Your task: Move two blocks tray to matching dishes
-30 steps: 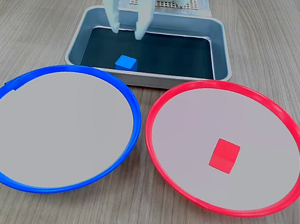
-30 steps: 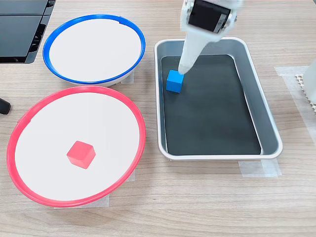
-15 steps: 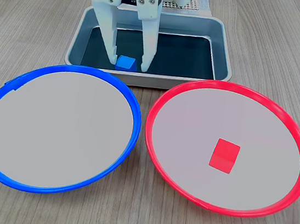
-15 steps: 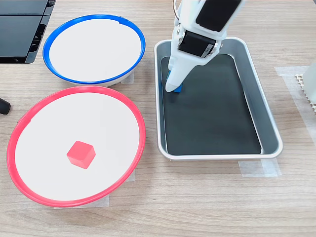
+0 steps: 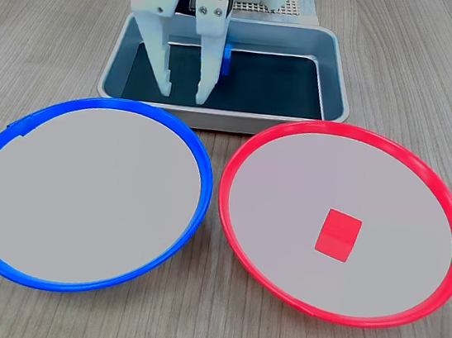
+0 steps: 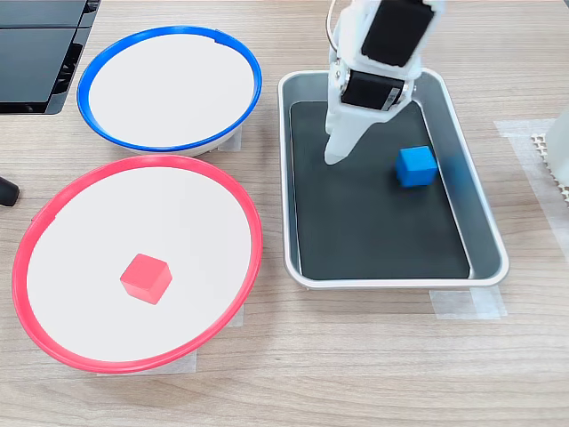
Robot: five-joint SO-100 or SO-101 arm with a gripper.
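Note:
The red block (image 5: 338,234) (image 6: 146,277) lies in the red-rimmed dish (image 5: 308,180) (image 6: 107,213). The blue-rimmed dish (image 5: 85,192) (image 6: 169,89) holds nothing. My white gripper (image 5: 183,92) (image 6: 335,157) is partly open, its fingertips down over the dark floor of the grey tray (image 5: 340,76) (image 6: 487,227), with nothing between them. The blue block (image 6: 415,166) rests on the tray floor, well clear of the fingers on their far side from the dishes. In a fixed view the blue block (image 5: 224,60) peeks out behind one finger (image 5: 207,75).
A black device (image 6: 40,53) sits at the table's top-left corner, beside the blue-rimmed dish. The arm's white base and a mesh pad (image 5: 268,8) stand behind the tray. Tape strips (image 6: 467,304) hold the tray and dishes to the wooden table.
The gripper came down around the blue block, and stays low, now partly open. The blue block slid across the tray floor away from the fingers. The red block has not moved.

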